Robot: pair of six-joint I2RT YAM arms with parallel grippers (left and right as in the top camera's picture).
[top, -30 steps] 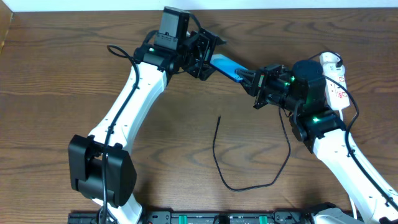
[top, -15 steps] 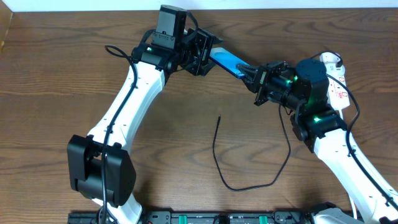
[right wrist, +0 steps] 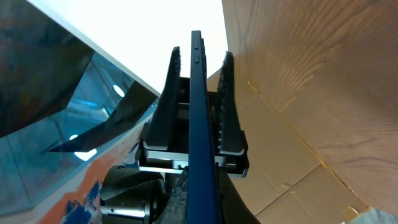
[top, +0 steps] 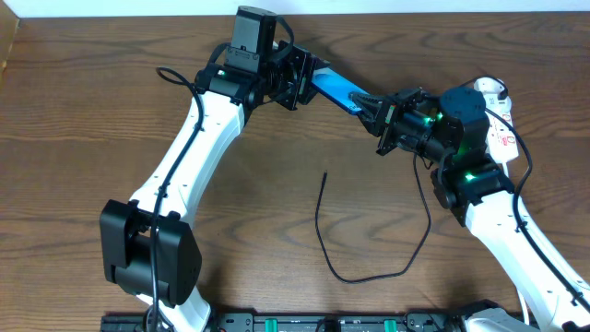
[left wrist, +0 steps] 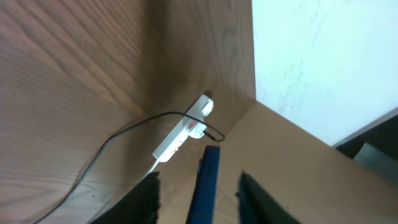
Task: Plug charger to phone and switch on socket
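The phone (top: 334,90) was up off the table (top: 83,120), near the back edge. From overhead its blue face showed as a slanted strip bridging the gap between the two grippers. Its lower-right end sat in the right gripper (top: 371,109), which looked clamped on it. The right wrist cam showed that gripper's own fingers, with the phone edge-on running straight up the middle of the shot.

The upper-left end poked in between the fingers of the left gripper (top: 309,81), and those were spread apart. The left wrist view showed a sliver of daylight on each side of the phone, so no contact there as far as I could see.

The charger (top: 317,226) lay loose on the wood closer to the front, well apart from the phone. Its plug tip pointed toward the back and the cable swung round in a big U toward the right arm. The socket (top: 501,129) was over on the far right, lying flat with its red markings up, partly hidden by that arm.
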